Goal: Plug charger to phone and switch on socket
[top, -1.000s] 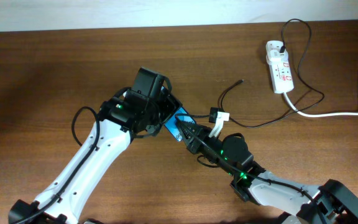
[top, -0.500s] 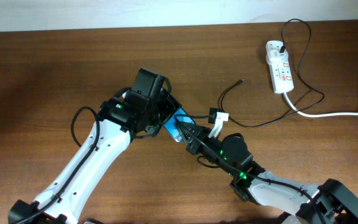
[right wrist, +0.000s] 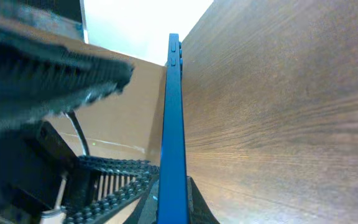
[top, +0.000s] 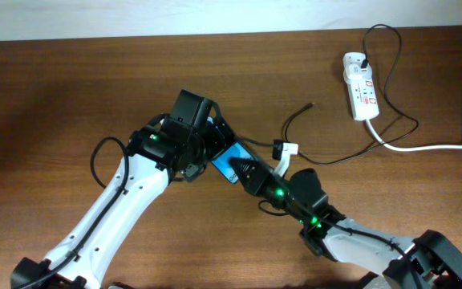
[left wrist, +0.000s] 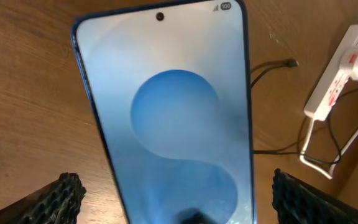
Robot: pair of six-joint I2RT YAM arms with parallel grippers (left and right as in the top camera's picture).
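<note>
The phone (top: 231, 160) is lifted above the table, its blue screen filling the left wrist view (left wrist: 173, 112). My right gripper (top: 247, 172) is shut on its lower end; the right wrist view shows it edge-on (right wrist: 174, 112) between my fingers (right wrist: 174, 202). My left gripper (top: 208, 149) is open, its fingers on either side of the phone with gaps (left wrist: 176, 199). The charger, a thin black cable, lies on the table with its plug tip (top: 310, 104) free, also in the left wrist view (left wrist: 291, 62). The white socket (top: 360, 87) lies at the back right (left wrist: 344, 74).
The socket's thick white cord (top: 431, 147) runs off the right edge. The black cable loops between the socket and the arms (top: 335, 156). A pale wall borders the back of the wooden table (top: 70, 104).
The right gripper and phone have turned slightly, so more blue screen shows beside the left gripper. The cable and socket have not moved.
</note>
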